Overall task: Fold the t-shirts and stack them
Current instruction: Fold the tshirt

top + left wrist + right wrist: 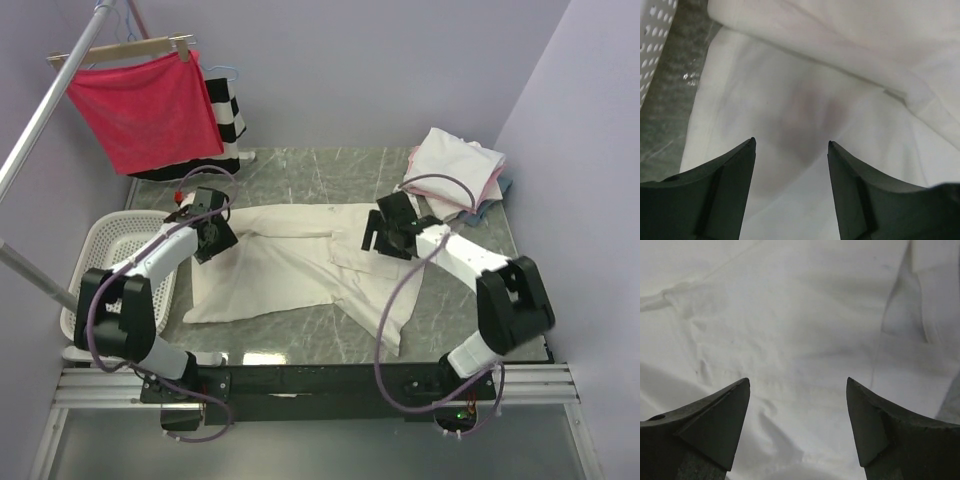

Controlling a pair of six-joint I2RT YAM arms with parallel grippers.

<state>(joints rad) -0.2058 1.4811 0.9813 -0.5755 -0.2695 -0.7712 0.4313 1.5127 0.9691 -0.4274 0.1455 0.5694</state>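
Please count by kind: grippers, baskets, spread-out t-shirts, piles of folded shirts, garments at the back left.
Grippers: 2, left gripper, right gripper
Baskets: 1
Spread-out t-shirts: 1
Piles of folded shirts: 1
Back-left garments: 2, red cloth, striped garment
Total: 7

White-and-black arms [165,250], purple cables [440,178], black pointed fingers [725,190]

Spread t-shirt [290,265]: I count one, under right pincer [798,385]
Piled t-shirts [455,160]: at least three, beyond it
Basket [100,225]: one, beside left pincer [791,143]
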